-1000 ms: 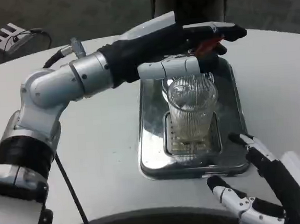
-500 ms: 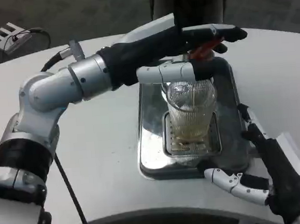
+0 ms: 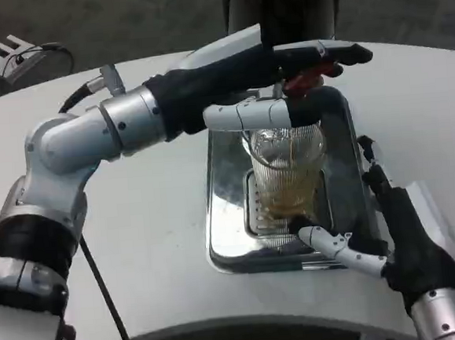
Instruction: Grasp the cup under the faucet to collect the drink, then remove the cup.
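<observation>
Centrally, the ribbed glass cup [image 3: 288, 173] stands upright on the slotted grate [image 3: 282, 217] of a metal drip tray [image 3: 228, 178], partly filled with amber drink, and a thin amber stream falls into it from above. The left hand [image 3: 283, 71] reaches across from the left, just above the cup; its dark fingers [image 3: 336, 51] lie extended over the red faucet lever [image 3: 307, 77], seemingly pressing on it, while a white thumb-like finger [image 3: 247, 115] stretches sideways just above the cup's rim. Whether the fingers wrap the lever or only rest on it cannot be told. The right hand [image 3: 382, 233] sits to the right of the cup and slightly nearer the camera, open, with fingers spread: one white finger [image 3: 332, 244] reaches towards the cup's base over the near edge of the tray, and the upper fingers [image 3: 367, 163] rise beside the cup's right wall. Contact between this hand and the cup is not clear; it holds nothing firmly. The tray rests on the white round table [image 3: 153, 223]. Beyond the cup, the dark body of the drink dispenser [image 3: 281, 4] rises behind the left hand. A black cable [image 3: 103, 286] runs along the left forearm, well to the left of the cup.
</observation>
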Motion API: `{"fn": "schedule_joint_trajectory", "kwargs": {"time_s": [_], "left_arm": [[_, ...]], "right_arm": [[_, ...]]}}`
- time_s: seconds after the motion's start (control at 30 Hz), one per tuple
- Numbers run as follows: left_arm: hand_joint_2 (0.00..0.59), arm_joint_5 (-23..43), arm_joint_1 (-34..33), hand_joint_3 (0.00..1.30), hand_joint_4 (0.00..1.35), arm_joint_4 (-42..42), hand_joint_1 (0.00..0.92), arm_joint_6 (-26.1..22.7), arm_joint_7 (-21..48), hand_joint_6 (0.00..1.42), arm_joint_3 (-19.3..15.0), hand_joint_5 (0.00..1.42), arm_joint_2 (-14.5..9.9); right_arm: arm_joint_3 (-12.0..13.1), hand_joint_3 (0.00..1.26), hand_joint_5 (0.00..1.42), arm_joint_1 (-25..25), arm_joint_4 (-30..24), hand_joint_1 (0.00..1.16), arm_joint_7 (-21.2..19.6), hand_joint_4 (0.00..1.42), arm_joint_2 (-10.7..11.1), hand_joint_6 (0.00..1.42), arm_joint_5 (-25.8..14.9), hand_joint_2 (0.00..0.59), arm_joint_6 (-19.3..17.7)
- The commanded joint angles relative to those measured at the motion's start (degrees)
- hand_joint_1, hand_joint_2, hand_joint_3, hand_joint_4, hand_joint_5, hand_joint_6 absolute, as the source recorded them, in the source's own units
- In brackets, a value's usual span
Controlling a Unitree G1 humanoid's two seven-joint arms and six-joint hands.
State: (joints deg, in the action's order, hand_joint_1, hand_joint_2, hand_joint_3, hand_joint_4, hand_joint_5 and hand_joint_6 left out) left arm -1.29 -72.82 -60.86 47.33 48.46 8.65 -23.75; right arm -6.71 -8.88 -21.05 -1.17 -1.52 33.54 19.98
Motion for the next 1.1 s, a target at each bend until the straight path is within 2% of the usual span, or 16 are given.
{"fn": "schedule_joint_trajectory", "kwargs": {"time_s": [0.03,0.37,0.73,1.03,1.1], "left_arm": [[0.000,-1.5,1.9,0.18,0.08,-0.8,0.000,0.6,2.7,0.15,0.8,0.09,-0.2],[0.000,-1.7,1.4,0.18,0.09,-1.2,0.000,0.9,2.7,0.13,0.7,0.07,-0.2],[0.000,-1.9,1.0,0.19,0.10,-1.6,0.000,1.2,2.7,0.09,0.8,0.06,-0.2],[0.000,-1.8,0.7,0.19,0.10,-1.6,0.000,1.3,3.0,0.08,0.7,0.06,-0.6],[0.000,-1.9,0.6,0.19,0.10,-1.7,0.000,1.3,3.1,0.08,0.7,0.06,-0.8]], "right_arm": [[0.6,0.00,0.10,-3.1,4.1,0.73,-2.9,0.00,0.0,0.17,-1.6,0.197,-1.0],[0.9,0.00,0.11,-7.7,10.7,0.74,-6.1,0.01,0.5,0.18,-3.5,0.194,-2.0],[0.2,0.00,0.09,-13.2,17.5,0.73,-8.8,0.01,-0.7,0.16,-6.2,0.191,-3.2],[-0.6,0.00,0.08,-15.1,20.1,0.73,-11.9,0.00,-1.7,0.14,-6.8,0.183,-3.1],[-0.8,0.00,0.08,-15.7,21.2,0.73,-13.4,0.00,-2.6,0.13,-6.6,0.183,-2.9]]}}
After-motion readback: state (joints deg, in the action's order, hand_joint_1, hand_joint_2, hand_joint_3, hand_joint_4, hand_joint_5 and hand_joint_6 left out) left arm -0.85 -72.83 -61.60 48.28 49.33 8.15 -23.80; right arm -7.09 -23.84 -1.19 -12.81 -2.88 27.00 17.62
